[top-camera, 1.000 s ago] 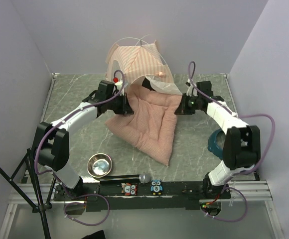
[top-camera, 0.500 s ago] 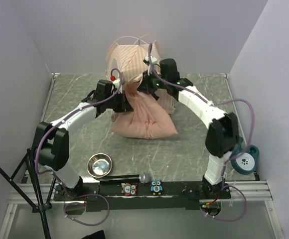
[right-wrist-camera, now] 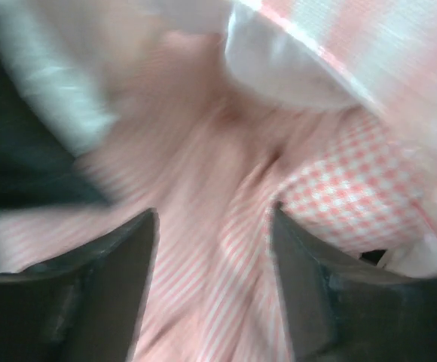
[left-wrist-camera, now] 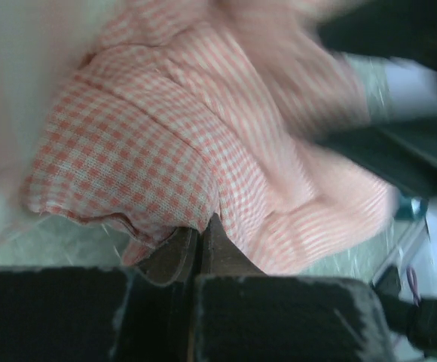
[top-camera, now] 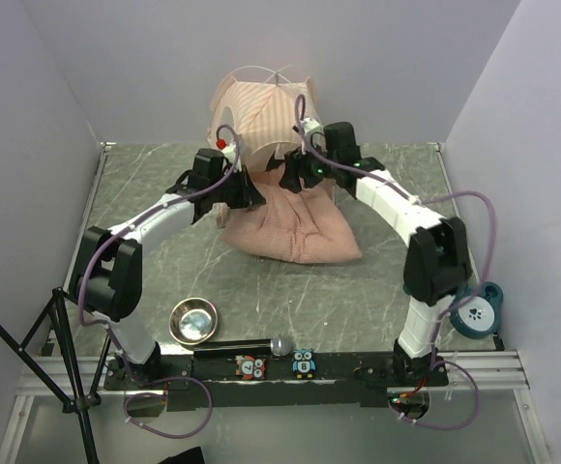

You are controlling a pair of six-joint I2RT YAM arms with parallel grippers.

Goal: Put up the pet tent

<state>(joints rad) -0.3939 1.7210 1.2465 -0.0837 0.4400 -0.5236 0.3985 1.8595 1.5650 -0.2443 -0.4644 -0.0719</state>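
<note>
Only wrist cams | L fingers (left-wrist-camera: 172, 258) pinch cushion (left-wrist-camera: 120, 151) | R fingers (right-wrist-camera: 105, 283) apart

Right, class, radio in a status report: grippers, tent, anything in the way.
Left gripper shut on cushion edge. Right gripper open over cushion. Tent up at the back wall. Cushion bunched right in front of it.

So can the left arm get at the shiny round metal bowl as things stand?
Probably not yet. The shiny round metal bowl lies uncovered near that arm's base, but the left gripper is shut on the pink checked cushion far back, so it would have to let go first.
</note>
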